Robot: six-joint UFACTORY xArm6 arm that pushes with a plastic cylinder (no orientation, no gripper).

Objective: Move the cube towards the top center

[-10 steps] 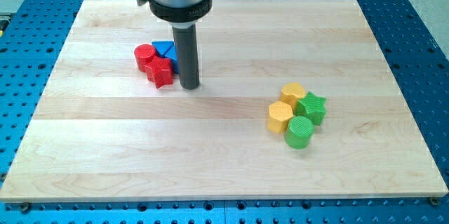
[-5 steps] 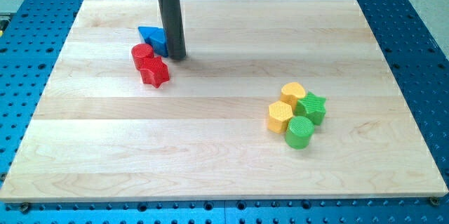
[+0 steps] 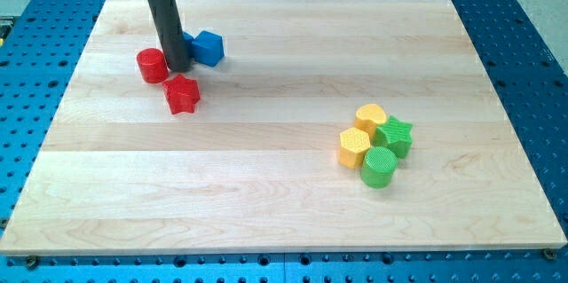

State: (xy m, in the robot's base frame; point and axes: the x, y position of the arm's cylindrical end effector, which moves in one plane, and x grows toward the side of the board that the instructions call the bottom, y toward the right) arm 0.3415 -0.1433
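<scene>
A blue cube (image 3: 208,47) lies near the view's upper left on the wooden board (image 3: 284,194). My tip (image 3: 176,67) stands just left of the cube, close to it or touching it. A sliver of another blue block (image 3: 188,39) shows behind the rod. A red cylinder (image 3: 152,66) sits just left of my tip. A red star (image 3: 182,94) lies just below my tip.
At the view's right a cluster holds a yellow block (image 3: 370,118), a yellow hexagon (image 3: 353,147), a green star (image 3: 393,135) and a green cylinder (image 3: 379,167), all touching. Blue perforated table (image 3: 532,43) surrounds the board.
My tip has moved to the view's left. The red cylinder and red star have shifted left and come apart. The blue cube now shows uncovered to the right of the rod.
</scene>
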